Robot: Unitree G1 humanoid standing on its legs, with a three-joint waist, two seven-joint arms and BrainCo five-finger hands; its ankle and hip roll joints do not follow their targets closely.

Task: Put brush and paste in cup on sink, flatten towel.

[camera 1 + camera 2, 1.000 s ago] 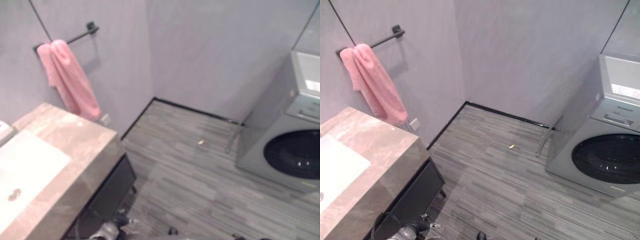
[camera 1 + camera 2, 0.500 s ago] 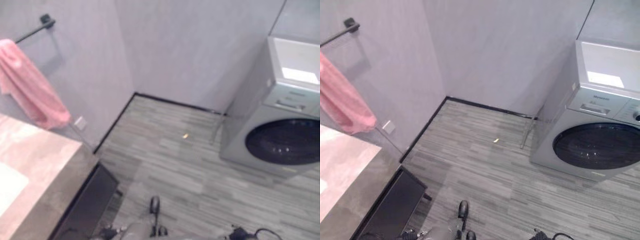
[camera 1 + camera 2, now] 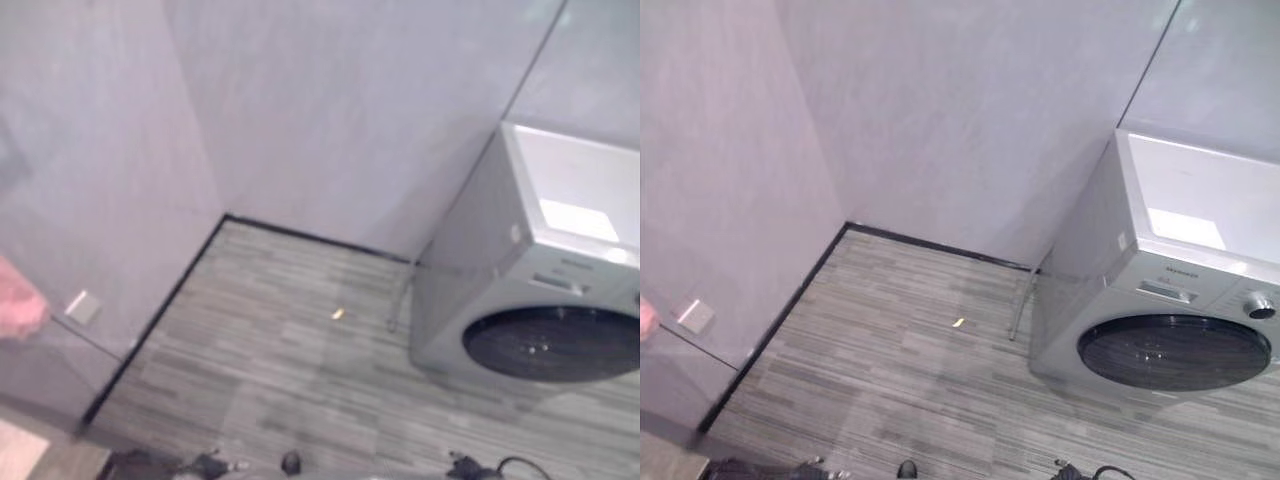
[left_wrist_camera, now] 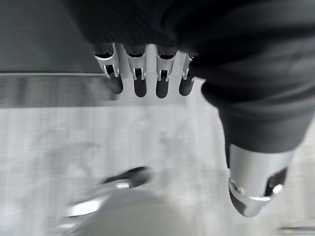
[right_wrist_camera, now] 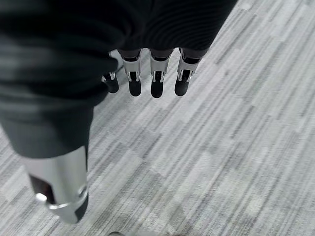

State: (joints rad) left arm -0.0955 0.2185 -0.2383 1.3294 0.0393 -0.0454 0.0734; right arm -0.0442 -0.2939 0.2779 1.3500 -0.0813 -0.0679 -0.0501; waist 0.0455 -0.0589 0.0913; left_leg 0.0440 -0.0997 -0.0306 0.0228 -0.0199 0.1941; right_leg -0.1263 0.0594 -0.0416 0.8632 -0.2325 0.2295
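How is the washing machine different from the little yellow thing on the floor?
The washing machine is big, grey and boxy; the yellow scrap is tiny. The machine stands against the wall; the scrap lies out in the open. The machine has a dark round door; the scrap is plain. Both are on the striped grey floor.

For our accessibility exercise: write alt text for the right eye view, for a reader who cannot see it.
A silver front-loading washing machine with a dark round door stands at the right on a grey striped floor, to the right of the corner of two plain grey walls. A small yellowish scrap lies on the floor, and a pale wall socket sits low on the left wall.
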